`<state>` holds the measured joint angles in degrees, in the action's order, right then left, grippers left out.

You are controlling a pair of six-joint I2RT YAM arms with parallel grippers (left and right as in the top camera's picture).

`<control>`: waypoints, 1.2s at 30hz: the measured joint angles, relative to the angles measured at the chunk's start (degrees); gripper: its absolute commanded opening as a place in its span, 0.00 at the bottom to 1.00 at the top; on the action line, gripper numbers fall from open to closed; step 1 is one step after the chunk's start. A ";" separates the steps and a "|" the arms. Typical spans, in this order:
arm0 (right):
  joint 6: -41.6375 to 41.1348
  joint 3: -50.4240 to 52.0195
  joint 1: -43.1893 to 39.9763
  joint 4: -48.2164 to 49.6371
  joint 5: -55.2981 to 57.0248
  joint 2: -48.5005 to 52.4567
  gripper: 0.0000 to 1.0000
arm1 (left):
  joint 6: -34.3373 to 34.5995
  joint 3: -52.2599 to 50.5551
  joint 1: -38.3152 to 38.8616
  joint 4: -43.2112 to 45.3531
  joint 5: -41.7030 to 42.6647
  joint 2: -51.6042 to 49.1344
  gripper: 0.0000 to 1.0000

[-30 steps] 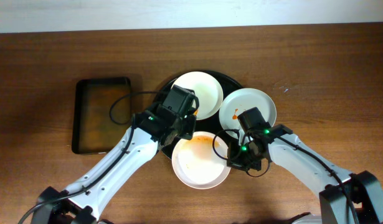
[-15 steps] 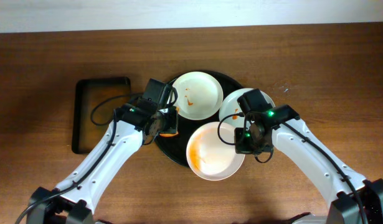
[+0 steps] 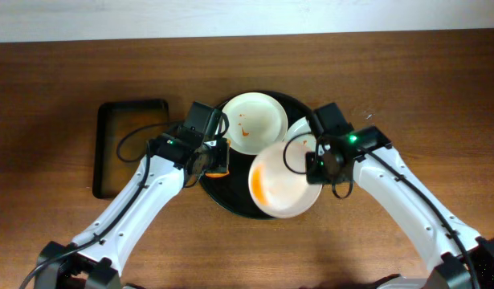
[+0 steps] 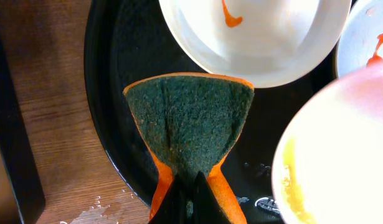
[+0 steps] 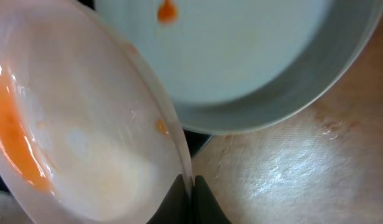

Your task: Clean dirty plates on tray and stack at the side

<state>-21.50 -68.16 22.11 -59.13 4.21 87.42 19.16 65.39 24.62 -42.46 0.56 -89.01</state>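
The round black tray (image 3: pixel 230 201) sits mid-table. One white plate (image 3: pixel 254 122) with red smears lies on its far side. A second white plate (image 3: pixel 301 128) lies at the tray's right edge, mostly hidden. My right gripper (image 3: pixel 313 167) is shut on the rim of a third white plate (image 3: pixel 283 181) with an orange smear and holds it tilted above the tray; the plate (image 5: pixel 85 137) fills the left part of the right wrist view. My left gripper (image 3: pixel 217 163) is shut on an orange sponge with a dark green scrub face (image 4: pixel 190 118), held over the tray's left part (image 4: pixel 110 124).
A smaller rectangular black tray (image 3: pixel 132 148) with a brownish inside lies on the wooden table to the left. Wet streaks mark the wood beside the round tray (image 4: pixel 85 208).
My right gripper has lifted the smeared plate and carried it back and right over the tray, tilting it. My left gripper with the sponge pulled back left off the plate, then stayed still.
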 measured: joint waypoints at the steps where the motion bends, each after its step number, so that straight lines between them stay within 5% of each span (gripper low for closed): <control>1: 0.24 -1.57 0.59 -0.31 2.08 0.00 0.04 | -0.02 0.00 -0.11 -0.02 -0.02 -0.02 0.00; 8: 2.23 -3.37 11.21 1.53 26.80 -0.02 0.04 | -0.02 -0.02 -1.79 -0.22 -0.39 -0.02 0.00; 14: 2.34 -3.43 20.48 3.69 37.00 -0.02 0.04 | -0.02 -0.02 -2.75 -0.22 -0.42 0.00 0.00; 36: -0.76 -3.67 30.08 3.15 50.51 -0.02 0.04 | -0.02 -0.02 -3.87 0.00 -0.57 0.00 0.00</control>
<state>-22.26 -71.83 52.18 -55.99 54.72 87.39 19.14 65.36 20.75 -42.46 -0.01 -89.01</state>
